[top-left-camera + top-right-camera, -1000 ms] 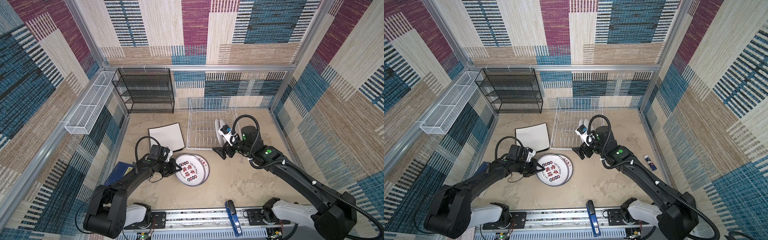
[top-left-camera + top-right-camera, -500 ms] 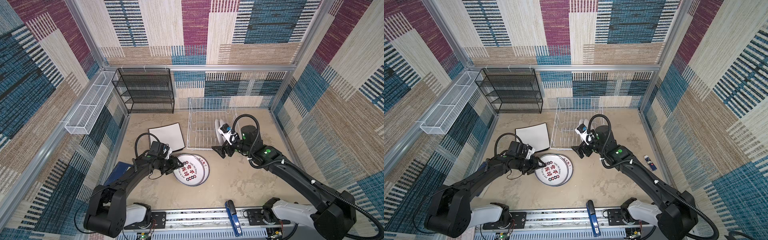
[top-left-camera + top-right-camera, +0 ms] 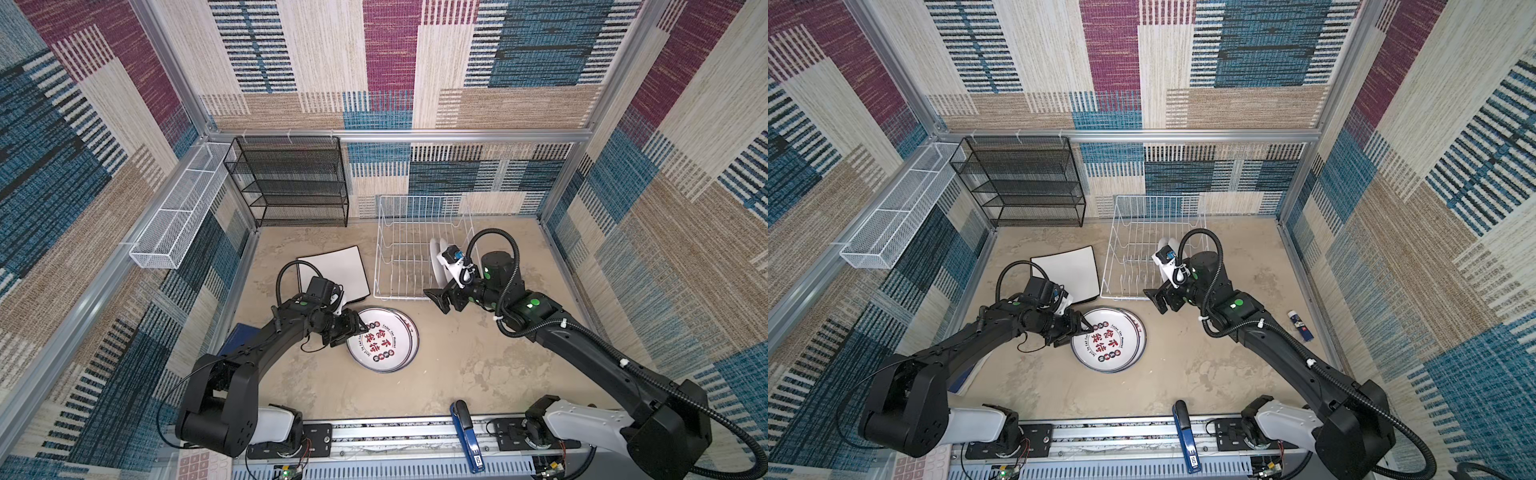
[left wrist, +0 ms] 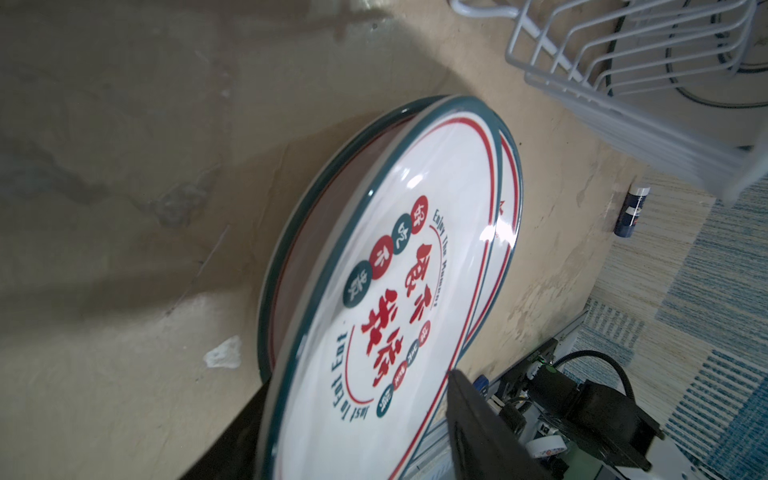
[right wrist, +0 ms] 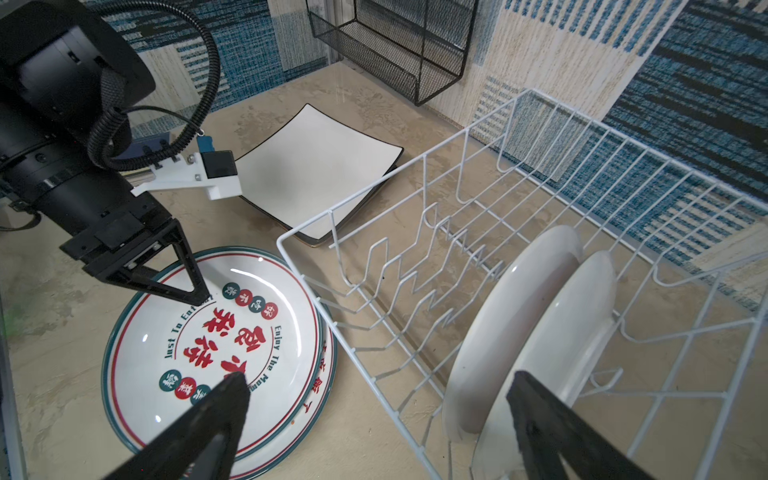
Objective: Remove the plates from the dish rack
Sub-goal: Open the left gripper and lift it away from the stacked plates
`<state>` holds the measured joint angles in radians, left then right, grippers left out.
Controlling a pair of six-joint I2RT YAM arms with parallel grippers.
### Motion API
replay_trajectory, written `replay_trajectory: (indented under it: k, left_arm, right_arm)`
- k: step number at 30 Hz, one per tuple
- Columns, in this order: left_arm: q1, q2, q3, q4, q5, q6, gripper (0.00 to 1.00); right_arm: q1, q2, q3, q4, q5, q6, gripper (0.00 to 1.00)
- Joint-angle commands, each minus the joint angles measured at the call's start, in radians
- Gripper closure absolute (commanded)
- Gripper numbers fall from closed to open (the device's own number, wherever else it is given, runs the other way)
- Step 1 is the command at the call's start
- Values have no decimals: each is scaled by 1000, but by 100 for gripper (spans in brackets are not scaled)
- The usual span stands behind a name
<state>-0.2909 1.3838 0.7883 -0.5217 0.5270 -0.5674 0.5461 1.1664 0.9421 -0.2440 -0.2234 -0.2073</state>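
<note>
Two round printed plates [image 3: 382, 345] lie stacked face up on the table, the top one offset toward my left arm. My left gripper [image 3: 357, 328] [image 4: 357, 386] is open, its jaws astride the top plate's [image 4: 395, 291] near rim. Square white plates with black edges [image 3: 336, 270] lie stacked left of the white wire dish rack [image 3: 415, 245]. Two round white plates [image 3: 436, 262] [image 5: 519, 332] stand upright at the rack's right side. My right gripper [image 3: 440, 299] [image 5: 382, 411] hangs wide open and empty at the rack's front right corner, close to those plates.
A black mesh shelf [image 3: 291, 183] stands at the back wall, and a long white mesh basket [image 3: 178, 216] hangs on the left wall. A blue stapler [image 3: 465, 428] sits on the front rail. A small blue tube [image 3: 1300, 326] lies by the right wall.
My left gripper has gone from shut on the top round plate's rim to open, and the plate now rests on the one below. The right arm has barely moved.
</note>
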Motion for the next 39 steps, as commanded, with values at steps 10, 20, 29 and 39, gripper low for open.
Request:
replay_trajectory:
  k: [10,20,29,39]
  left_arm:
    - [-12,43,35,-61,-39,50,36]
    - [-14,64,49,-120,-143,46,36]
    - [-14,-17,89,-167,-241,17,30]
    - [-16,-178,318,-131,-255,117,28]
  right_arm:
    - [0,-46,-30,102,69,58,1]
    - [0,-75,-29,116,235,100,1]
    - [0,-114,-14,92,312,116,1]
    - [-3,-103,6,43,345,172,1]
